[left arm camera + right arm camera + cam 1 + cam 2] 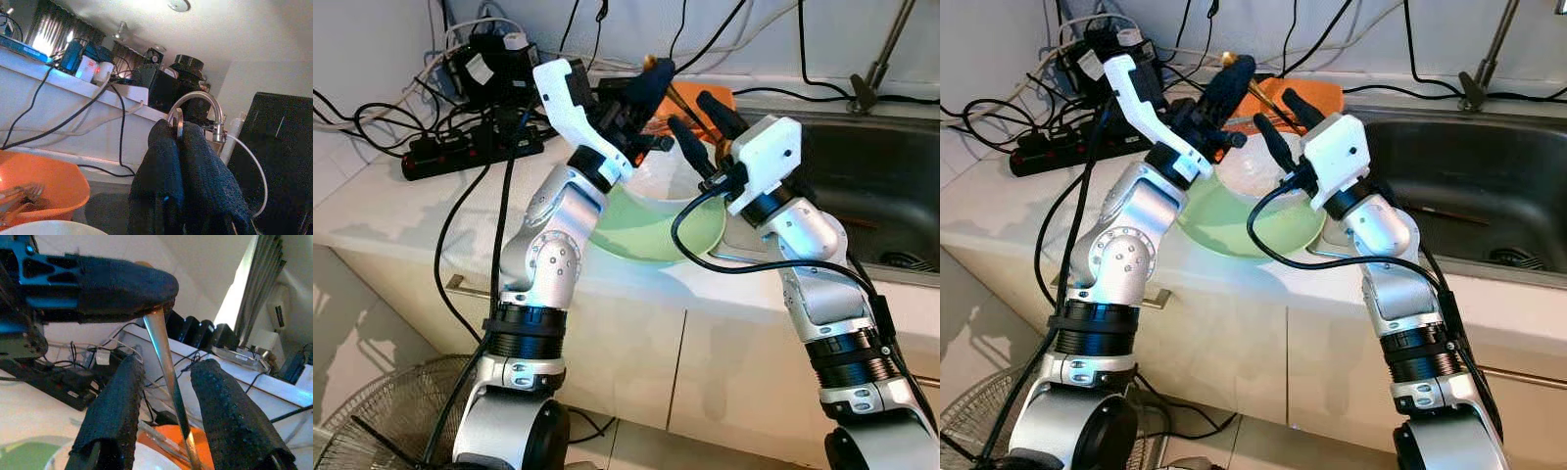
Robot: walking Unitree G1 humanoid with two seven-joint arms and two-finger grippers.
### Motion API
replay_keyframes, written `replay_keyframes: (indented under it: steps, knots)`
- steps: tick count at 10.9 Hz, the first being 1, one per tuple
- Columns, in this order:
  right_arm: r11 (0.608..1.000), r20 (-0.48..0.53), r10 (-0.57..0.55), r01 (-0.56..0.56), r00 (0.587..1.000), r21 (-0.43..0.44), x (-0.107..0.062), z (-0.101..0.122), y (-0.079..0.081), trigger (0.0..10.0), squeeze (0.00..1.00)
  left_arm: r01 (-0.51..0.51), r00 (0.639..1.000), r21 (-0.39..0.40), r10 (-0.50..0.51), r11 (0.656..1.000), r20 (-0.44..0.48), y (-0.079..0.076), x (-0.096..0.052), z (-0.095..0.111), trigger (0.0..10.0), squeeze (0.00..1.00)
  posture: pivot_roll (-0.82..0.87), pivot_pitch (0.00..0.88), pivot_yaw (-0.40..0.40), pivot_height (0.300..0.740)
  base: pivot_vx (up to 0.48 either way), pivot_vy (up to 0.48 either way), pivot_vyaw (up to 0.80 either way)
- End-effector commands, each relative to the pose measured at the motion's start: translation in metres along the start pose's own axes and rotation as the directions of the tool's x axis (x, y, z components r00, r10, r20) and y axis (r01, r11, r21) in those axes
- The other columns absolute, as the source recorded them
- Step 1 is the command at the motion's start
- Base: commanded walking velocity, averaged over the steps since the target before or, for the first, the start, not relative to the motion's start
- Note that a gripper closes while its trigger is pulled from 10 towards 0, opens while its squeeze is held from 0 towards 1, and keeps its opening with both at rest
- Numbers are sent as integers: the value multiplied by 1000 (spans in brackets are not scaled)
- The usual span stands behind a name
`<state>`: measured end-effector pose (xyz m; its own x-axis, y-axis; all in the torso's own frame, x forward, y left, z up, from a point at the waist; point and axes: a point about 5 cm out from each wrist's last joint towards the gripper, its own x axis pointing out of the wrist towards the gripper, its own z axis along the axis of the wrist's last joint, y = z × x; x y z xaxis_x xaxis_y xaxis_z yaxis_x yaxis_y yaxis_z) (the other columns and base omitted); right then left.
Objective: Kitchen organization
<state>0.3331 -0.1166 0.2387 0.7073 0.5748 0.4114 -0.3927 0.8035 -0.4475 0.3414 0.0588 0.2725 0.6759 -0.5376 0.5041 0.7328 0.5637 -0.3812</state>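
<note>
A: What is held, and by which gripper?

B: A slim metal utensil (168, 382) is pinched at its upper end by the left gripper (1224, 83), whose fingers are pressed together on it. The utensil hangs steeply down toward the orange bowl (1317, 96) at the back of the counter (999, 211), where more cutlery is seen lying in the left wrist view. Which kind of utensil it is cannot be told.

A: And the right gripper?

B: The right gripper (1281, 116) is spread, one finger on each side of the shaft, with nothing touched as far as can be seen. A handover, or a steadying grip, is judged to be the step in hand.

A: How is it best done?

B: The shaft should be kept centred between the spread fingers before they are closed. The left pinch should be released only once the right grip is firm; otherwise the utensil is likely to be dropped into the white bowl (1253, 166) stacked on the green plate (1224, 230) below.

A: Any hazards nearby?

B: The sink (1489, 186) edge lies just to the right, and cables (1067, 211) are draped over the counter beside the left arm, so wide swings are better avoided.
</note>
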Motion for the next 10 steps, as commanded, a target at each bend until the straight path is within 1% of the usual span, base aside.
replay_keyframes:
  steps: [1, 5, 6, 7, 10]
  knots:
    - [1000, -2, -7, 7, 1000, -7, 3, 1, -1, 10000, 0, 25, 1000, 11, -25, 1000, 6, -3, -1, 4, 10000, 0, 61, 0, 96, 740, 0, 0, 0]
    - [997, -85, -69, 64, 994, -53, 3, -12, -6, 10000, 0, 35, 999, 7, -35, 999, 1, -4, -2, 4, 10000, 0, 65, 0, 94, 740, 0, 0, 0]
    - [995, -105, -93, 87, 990, -57, 2, -15, -9, 6157, 0, 34, 999, 8, -34, 999, 1, -4, -2, 4, 10000, 0, 65, 0, 94, 740, 0, 0, 0]
    - [993, -115, -104, 97, 988, -71, 2, -17, -11, 0, 0, 33, 999, 8, -33, 999, -1, -3, -2, 3, 10000, 0, 65, 0, 94, 740, 0, 0, 0]
    - [990, -122, -128, 118, 984, -81, 2, -18, -13, 0, 0, 31, 1000, 7, -31, 1000, -2, -3, -3, 3, 10000, 0, 63, 0, 95, 740, 0, 0, 0]
